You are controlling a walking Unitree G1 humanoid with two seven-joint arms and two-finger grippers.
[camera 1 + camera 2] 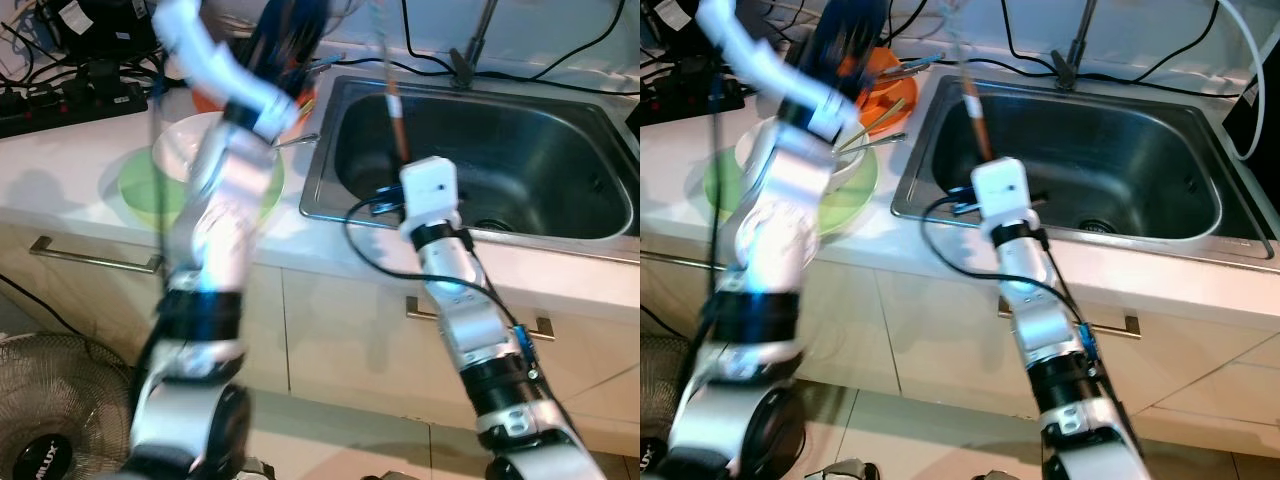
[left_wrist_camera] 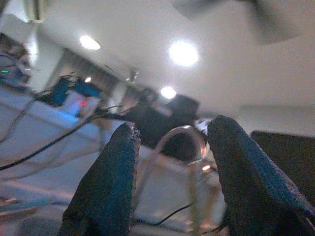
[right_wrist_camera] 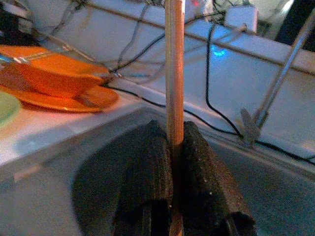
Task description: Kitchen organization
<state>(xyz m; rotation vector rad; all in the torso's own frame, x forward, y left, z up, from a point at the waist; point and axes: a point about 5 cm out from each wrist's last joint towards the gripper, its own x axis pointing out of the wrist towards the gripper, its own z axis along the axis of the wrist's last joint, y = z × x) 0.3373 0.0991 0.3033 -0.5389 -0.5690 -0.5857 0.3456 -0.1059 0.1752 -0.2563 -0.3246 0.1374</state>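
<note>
A wooden stick [image 3: 174,69] stood nearly upright over the steel sink [image 1: 520,170], its long axis rising from the right claw [image 3: 173,162], whose two black fingers [image 3: 147,187] were clamped together on its lower part. The basin lay open beyond the claw, with the sink's front rim just below the wrist and the rear wall and cables behind the stick. The right arm reached up over the counter edge. The left claw [image 2: 172,182] was raised high above a green plate [image 1: 850,200] and orange dishes [image 3: 54,78], its fingers apart around nothing.
</note>
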